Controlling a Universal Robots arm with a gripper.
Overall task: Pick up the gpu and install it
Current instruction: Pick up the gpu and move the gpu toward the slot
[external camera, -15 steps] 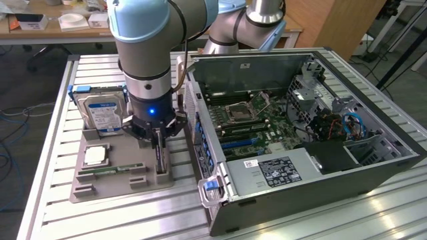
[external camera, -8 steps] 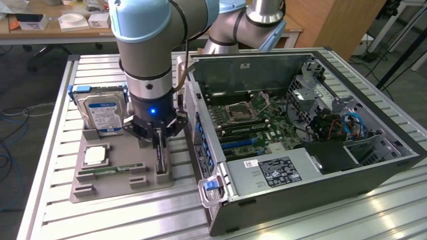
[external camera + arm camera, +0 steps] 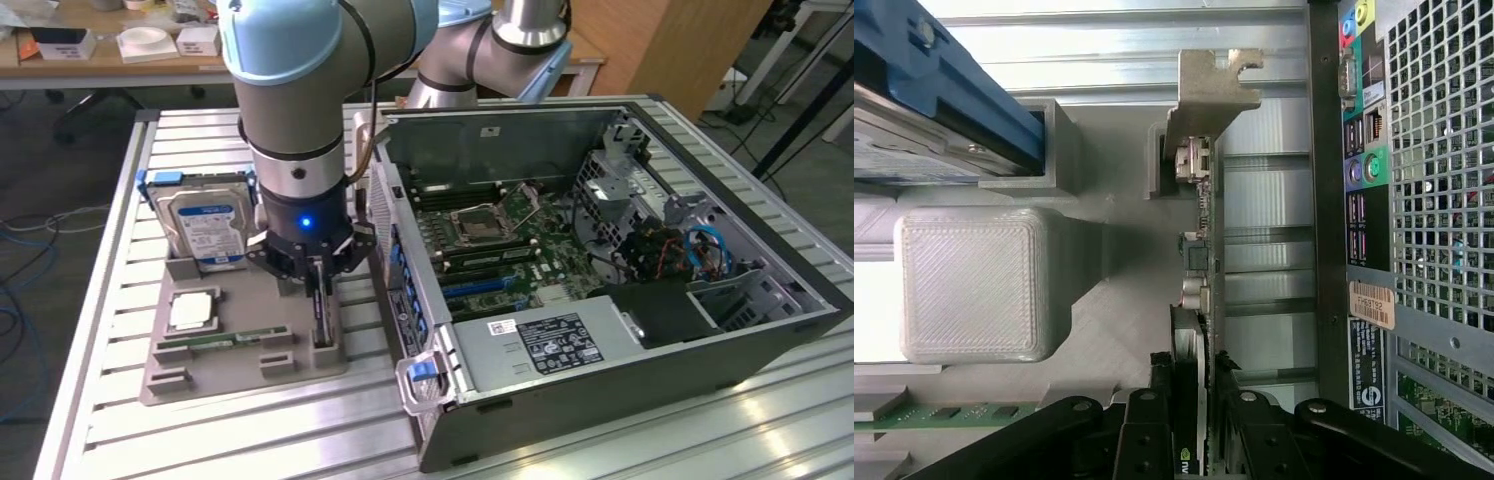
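The gpu (image 3: 322, 325) (image 3: 1199, 260) stands on its long edge in a slot of the gray tray (image 3: 200, 375) (image 3: 1104, 330), directly under the gripper (image 3: 316, 285) (image 3: 1194, 400). The gripper points straight down, and its 2 black fingers (image 3: 1157, 420) are drawn in narrow, pressed against the card's 2 flat faces near its top edge. The card's pale metal bracket sticks out beyond the fingers in the wrist view.

Across the exterior view from its left: a hard drive (image 3: 207, 225) (image 3: 944, 110) with a blue label stands upright in a blue frame at the tray's far end, near the gripper. A square silver chip (image 3: 195, 312) lies flat on the tray, further out from the gripper on the same side. 1 green memory stick (image 3: 214, 342) (image 3: 944, 412) lies below the chip. On the gripper's other side, just beside the tray, sits the open computer case (image 3: 641, 390) (image 3: 1334, 250), its circuit board showing and its port panel facing the card. Tray and case rest on a slatted metal table (image 3: 120, 200).
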